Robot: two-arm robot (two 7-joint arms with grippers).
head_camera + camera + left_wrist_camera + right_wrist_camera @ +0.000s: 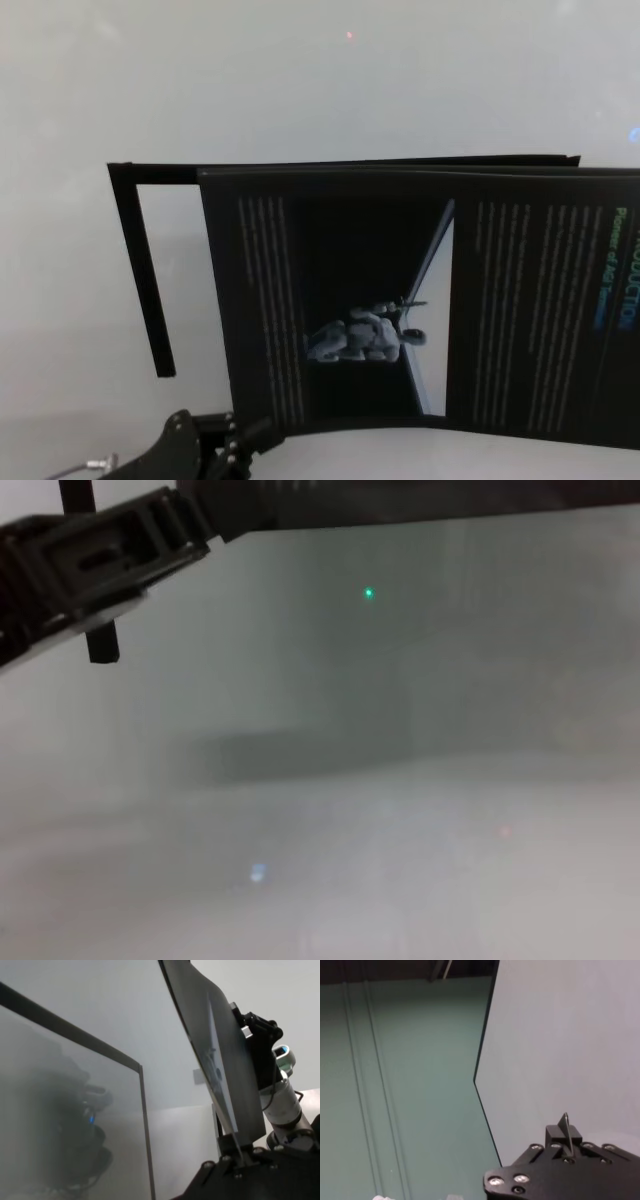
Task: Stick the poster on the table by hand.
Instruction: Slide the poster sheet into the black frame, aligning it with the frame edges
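Where poster [420,300] hangs, pale table [300,90]

Black, blocky, slotted left claw [95,555] on a long arm. Silver screws along the black right claw [565,1160]. Grey metal cylinder [285,1102] with a thin cable and blue-tinted cap.

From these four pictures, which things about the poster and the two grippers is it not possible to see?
- Poster, head view: its right end is cut off by the picture's edge, and the column text is too small to read.
- Left gripper, left wrist view: it pinches the poster's edge.
- Right gripper, right wrist view: a thin sheet edge sits between its fingers; the head view does not show it.
- Table, chest view: blurred; the poster barely shows.
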